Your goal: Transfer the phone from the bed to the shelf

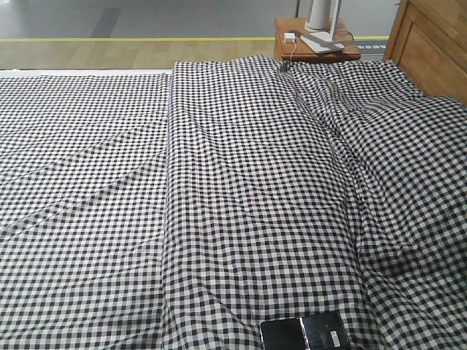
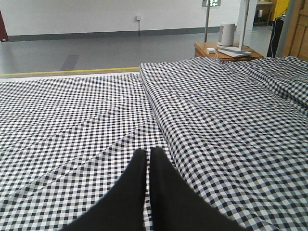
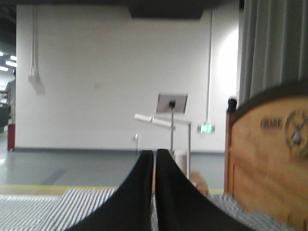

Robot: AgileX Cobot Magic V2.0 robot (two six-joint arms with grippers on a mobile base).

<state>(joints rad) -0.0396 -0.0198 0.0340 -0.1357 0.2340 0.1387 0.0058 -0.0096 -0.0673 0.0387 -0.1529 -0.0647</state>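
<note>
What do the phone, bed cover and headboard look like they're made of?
The phone looks like glossy black glass or plastic, reflecting light. The bed cover is soft woven fabric, checked and creased. The headboard seems varnished brown wood, with panels.

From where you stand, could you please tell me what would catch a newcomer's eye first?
The black-and-white check bed fills nearly the whole front view. Against it, the glossy black phone stands out at the bottom edge, and a reddish-brown bedside table sits at the top right beside the wooden headboard.
</note>
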